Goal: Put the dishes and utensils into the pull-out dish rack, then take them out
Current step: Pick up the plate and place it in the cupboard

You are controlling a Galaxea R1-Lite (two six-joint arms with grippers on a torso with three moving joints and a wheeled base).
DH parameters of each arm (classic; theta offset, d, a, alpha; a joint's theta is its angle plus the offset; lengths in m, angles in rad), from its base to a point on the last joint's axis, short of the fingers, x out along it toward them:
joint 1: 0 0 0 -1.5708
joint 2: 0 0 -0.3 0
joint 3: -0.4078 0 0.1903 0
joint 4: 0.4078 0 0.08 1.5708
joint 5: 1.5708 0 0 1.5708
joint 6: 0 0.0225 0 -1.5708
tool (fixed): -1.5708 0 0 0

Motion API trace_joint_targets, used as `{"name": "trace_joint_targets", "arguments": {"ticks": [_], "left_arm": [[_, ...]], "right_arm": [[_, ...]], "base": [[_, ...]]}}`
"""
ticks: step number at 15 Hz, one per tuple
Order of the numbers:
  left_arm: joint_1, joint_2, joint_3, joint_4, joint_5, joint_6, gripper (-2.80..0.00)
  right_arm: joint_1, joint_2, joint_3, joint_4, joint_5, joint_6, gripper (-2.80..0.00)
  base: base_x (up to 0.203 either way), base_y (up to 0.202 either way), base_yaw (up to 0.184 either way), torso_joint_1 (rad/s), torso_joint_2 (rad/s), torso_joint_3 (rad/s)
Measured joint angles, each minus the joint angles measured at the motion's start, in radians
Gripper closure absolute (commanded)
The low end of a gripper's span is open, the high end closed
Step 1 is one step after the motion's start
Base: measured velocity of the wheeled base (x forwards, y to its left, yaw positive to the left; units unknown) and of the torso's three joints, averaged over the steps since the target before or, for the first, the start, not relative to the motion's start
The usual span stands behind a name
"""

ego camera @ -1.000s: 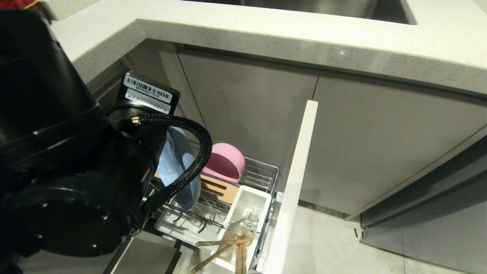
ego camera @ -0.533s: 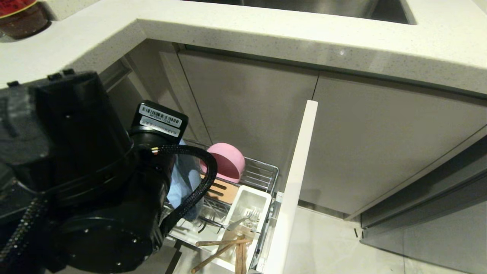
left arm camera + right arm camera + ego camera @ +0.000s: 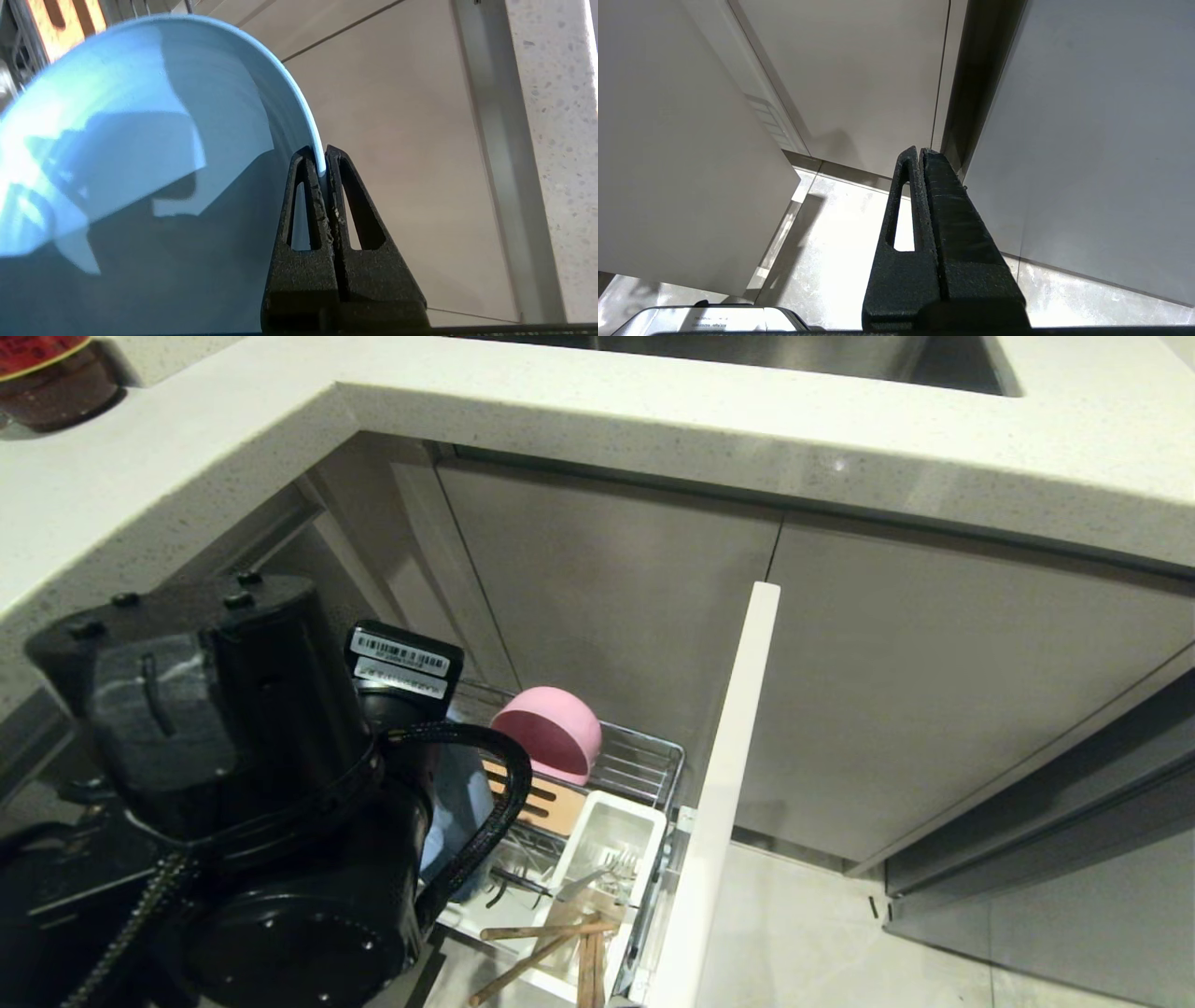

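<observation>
The speckled white countertop (image 3: 653, 401) runs across the upper part of the head view, with grey cabinet doors (image 3: 934, 691) beneath it. A steel sink (image 3: 794, 355) cuts into it at twelve o'clock, and a red-lidded jar (image 3: 47, 378) stands on it at ten o'clock. The left arm (image 3: 233, 821) fills the eight o'clock quarter; a white barcode label (image 3: 403, 661) sits on its wrist block, the print too small to read.

At six o'clock the pull-out dish rack (image 3: 644, 756) stands open, its white panel front (image 3: 728, 784) edge-on at its right. The light-blue plate (image 3: 462, 803) stands on edge over the rack's left side, mostly hidden behind the arm. In the left wrist view the left gripper (image 3: 322, 161) is clamped on the plate's rim, one finger on each face.

The pink bowl (image 3: 551, 733) lies tipped on its side at the rack's far end, touching the slotted wooden strip (image 3: 537, 803). Nearer, the white utensil cup (image 3: 607, 840) holds the fork (image 3: 597, 875), and the chopsticks (image 3: 551, 943) lie crossed over its near end.

The right gripper (image 3: 920, 154) hangs by the cabinet fronts above the floor (image 3: 840, 242), fingers pressed together on nothing.
</observation>
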Motion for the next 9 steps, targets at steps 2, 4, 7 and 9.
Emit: {"name": "trace_joint_targets", "arguments": {"ticks": [2,4,7,9], "left_arm": [[0.0,-0.001,0.007,0.003,-0.005,-0.032,0.0],[0.0,-0.012,0.005,0.005,-0.007,-0.025,0.0],[-0.003,-0.052,0.0,0.005,-0.021,-0.004,0.0],[-0.004,-0.079,0.0,0.004,-0.033,-0.001,0.0]], "right_arm": [[0.0,0.0,0.0,0.0,0.0,0.0,0.0],[0.0,0.0,0.0,0.0,0.0,0.0,0.0],[0.0,0.0,0.0,0.0,0.0,0.0,0.0],[0.0,0.0,0.0,0.0,0.0,0.0,0.0]], "base": [[0.0,0.0,0.0,0.0,0.0,0.0],[0.0,0.0,0.0,0.0,0.0,0.0],[0.0,0.0,0.0,0.0,0.0,0.0],[0.0,0.0,0.0,0.0,0.0,0.0]]}}
